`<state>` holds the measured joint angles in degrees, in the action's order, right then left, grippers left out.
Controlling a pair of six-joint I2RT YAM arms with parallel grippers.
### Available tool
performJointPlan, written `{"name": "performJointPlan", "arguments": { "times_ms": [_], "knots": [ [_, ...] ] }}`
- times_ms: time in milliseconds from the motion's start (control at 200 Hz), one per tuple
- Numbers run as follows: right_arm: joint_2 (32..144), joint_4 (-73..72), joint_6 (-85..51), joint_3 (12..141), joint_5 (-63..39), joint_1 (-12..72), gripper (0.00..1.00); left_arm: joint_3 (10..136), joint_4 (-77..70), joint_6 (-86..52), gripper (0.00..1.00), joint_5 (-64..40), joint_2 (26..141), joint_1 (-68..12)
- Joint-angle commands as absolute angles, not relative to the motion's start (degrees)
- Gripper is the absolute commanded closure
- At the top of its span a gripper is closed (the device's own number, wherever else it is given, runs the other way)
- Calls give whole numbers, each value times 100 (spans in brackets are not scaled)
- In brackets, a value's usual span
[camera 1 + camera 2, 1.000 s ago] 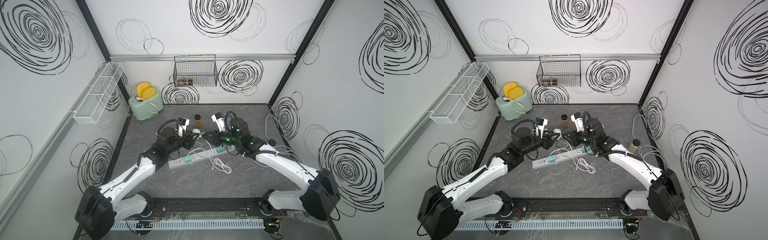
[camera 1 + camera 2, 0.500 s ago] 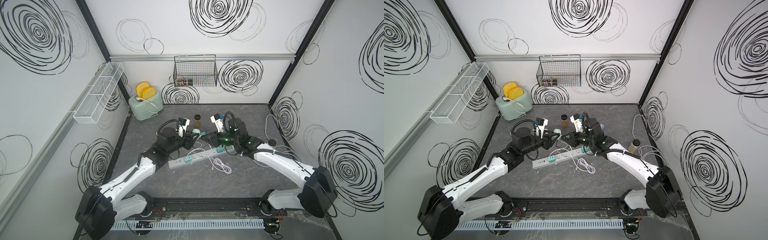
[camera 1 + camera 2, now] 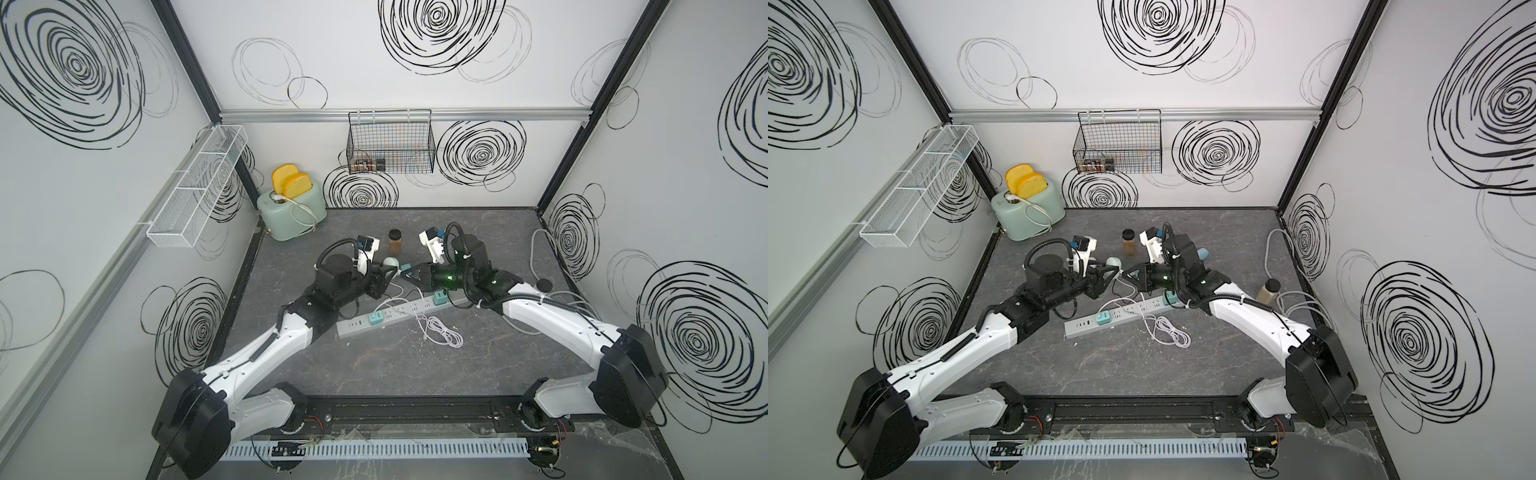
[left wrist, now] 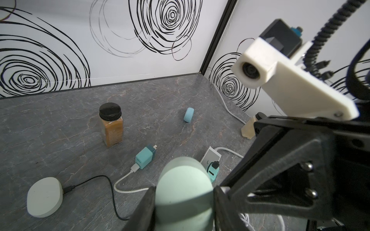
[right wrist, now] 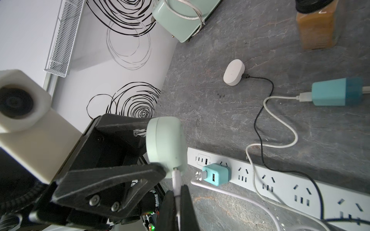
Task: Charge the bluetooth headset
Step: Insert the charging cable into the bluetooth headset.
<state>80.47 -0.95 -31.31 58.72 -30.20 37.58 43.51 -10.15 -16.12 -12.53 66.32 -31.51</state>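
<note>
Right end effector (image 5: 177,195) is clamped on the white plug (image 5: 176,177), its axis aimed into the headset case (image 5: 164,144) gripped by left end effector (image 4: 183,204).

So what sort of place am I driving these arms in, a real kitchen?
Most likely a lab test cell dressed as a home counter: white wall panels covered in black scribbles, a black mounting rail along the front edge, and props like a toaster and a power strip.
</note>
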Motion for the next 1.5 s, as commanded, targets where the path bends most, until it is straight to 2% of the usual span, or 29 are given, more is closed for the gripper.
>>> {"name": "performJointPlan", "arguments": {
  "times_ms": [0,165,455,581,641,701,741,836,1066,1311,1426,1496],
  "knots": [
    [8285,-313,-3155,6071,-2904,3810,100,4525,-1444,-1758,84,-1618,6643,-3511],
    [8434,-600,-3205,6089,-2869,3803,100,4519,-1518,-1910,85,-1527,6648,-3824],
    [8501,-1446,-3197,5854,-3376,3630,100,4397,-1918,-2232,86,-1775,6549,-3968],
    [8621,-1369,-3169,5952,-3617,3517,100,4526,-1434,-2079,86,-1273,6560,-3963],
    [8612,-1112,-3117,6022,-3665,3457,89,4686,-940,-1940,85,-726,6643,-3894],
    [8507,-761,-3030,6049,-3683,3418,68,4879,-426,-1875,85,-319,6797,-3718],
    [8373,-490,-2982,6068,-3683,3383,58,5023,-144,-1856,84,-231,6944,-3553],
    [7804,-25,-2836,5894,-3632,3337,47,5242,156,-1848,83,-132,7200,-3285],
    [6263,217,-2667,4967,-3219,2656,34,5174,106,-1757,81,322,7472,-2948],
    [6141,295,-2204,4661,-2815,1796,32,4842,253,-1498,78,542,7918,-2005],
    [6220,507,-1674,4713,-1884,1994,30,4722,327,-1427,78,663,8355,-1749],
    [6270,494,-1653,4664,-1765,1983,29,4612,206,-1422,78,729,8647,-1692]
  ]
}}
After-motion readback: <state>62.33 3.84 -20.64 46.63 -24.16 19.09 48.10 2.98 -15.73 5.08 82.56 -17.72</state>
